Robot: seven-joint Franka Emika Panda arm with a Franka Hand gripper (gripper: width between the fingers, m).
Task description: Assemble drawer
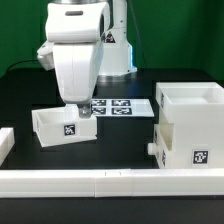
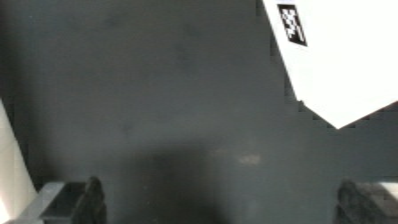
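One shallow white tray with a tag on its front wall lies on the black table at centre left. My gripper hangs over bare table just off its front right corner, open and empty. In the wrist view the gripper has its dark fingers far apart with only dark table between them. A white tagged corner shows beyond them. The tall white housing stands on the exterior view's right. Its lower part is a tagged white section with a knob on its left side.
The marker board lies flat behind the tray, partly under the arm. A low white rail runs along the table's front edge. Another white rail piece sits at the exterior view's left.
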